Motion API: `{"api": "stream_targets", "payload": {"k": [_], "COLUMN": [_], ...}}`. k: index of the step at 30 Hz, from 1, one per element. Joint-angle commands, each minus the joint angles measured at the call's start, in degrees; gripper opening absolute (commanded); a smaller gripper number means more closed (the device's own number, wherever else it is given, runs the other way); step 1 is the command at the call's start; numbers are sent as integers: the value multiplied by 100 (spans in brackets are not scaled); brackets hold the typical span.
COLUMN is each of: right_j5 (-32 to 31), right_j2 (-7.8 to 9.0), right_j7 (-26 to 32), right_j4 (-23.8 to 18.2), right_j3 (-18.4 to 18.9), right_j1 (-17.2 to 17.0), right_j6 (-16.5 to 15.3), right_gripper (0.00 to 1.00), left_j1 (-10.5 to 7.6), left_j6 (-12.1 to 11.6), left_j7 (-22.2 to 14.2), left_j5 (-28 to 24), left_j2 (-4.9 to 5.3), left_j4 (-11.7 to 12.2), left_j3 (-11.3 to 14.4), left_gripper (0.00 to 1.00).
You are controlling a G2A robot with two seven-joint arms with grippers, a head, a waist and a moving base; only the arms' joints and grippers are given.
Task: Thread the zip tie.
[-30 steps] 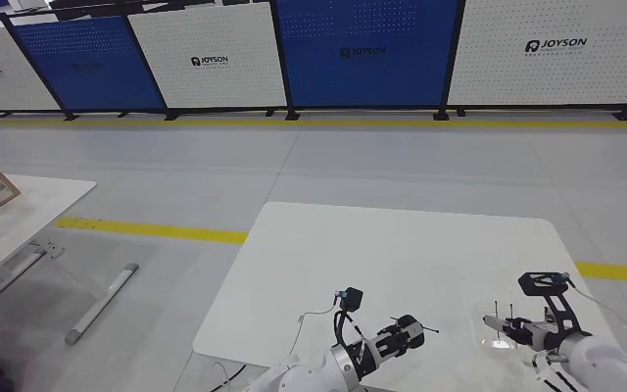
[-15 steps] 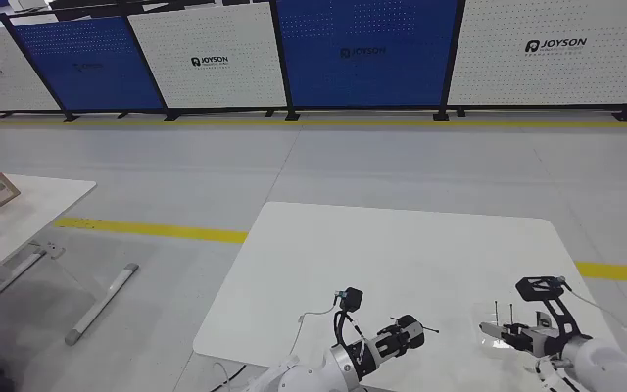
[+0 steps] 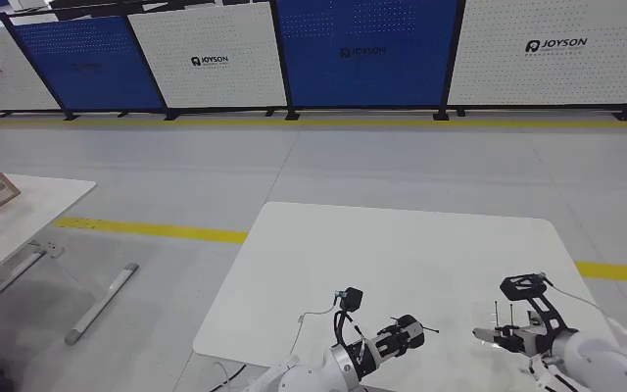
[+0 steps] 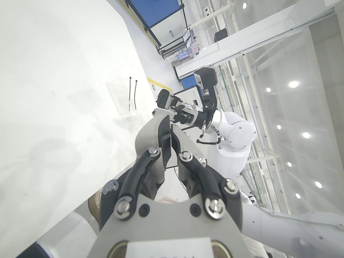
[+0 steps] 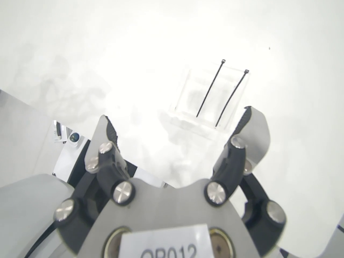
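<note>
The right gripper [image 5: 177, 119] hangs with its two grey fingers spread wide and nothing between them, low over the near right part of a white rectangular table [image 3: 392, 255]. Just ahead of its fingertips sits a small clear plastic holder [image 5: 185, 100]. Two thin black plastic zip ties [image 5: 210, 88] stand leaning in that holder, side by side and apart from each other. They are nearly parallel. Their small square heads are at the top, just above the holder's rim, and their tails point down into it. Neither tie is touched by a finger. The left gripper [image 4: 168, 132] is over the table's near edge, well apart from the holder. Its ribbed black pads are pressed together with another thin black zip tie held between them.
</note>
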Motion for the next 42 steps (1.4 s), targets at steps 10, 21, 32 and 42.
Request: {"api": "stream_targets", "payload": {"k": [10,21,32,42], "right_j5": [-38,-305,-244,-283], "right_j2": [9,65,77,91], "right_j7": [276,452,194,326], "right_j4": [157,424,543,731], "right_j3": [-149,-804,-635,-650], "right_j1": [105,694,606,791], "right_j6": [139,553,855,1075], "right_gripper": [100,100,100,62], "left_j1": [0,0,0,0], "left_j6": [0,0,0,0], "left_j7": [0,0,0,0], "left_j5": [0,0,0,0], "left_j2": [0,0,0,0], "left_j4": [0,0,0,0], "left_j3": [0,0,0,0], "left_gripper": [0,0,0,0]}}
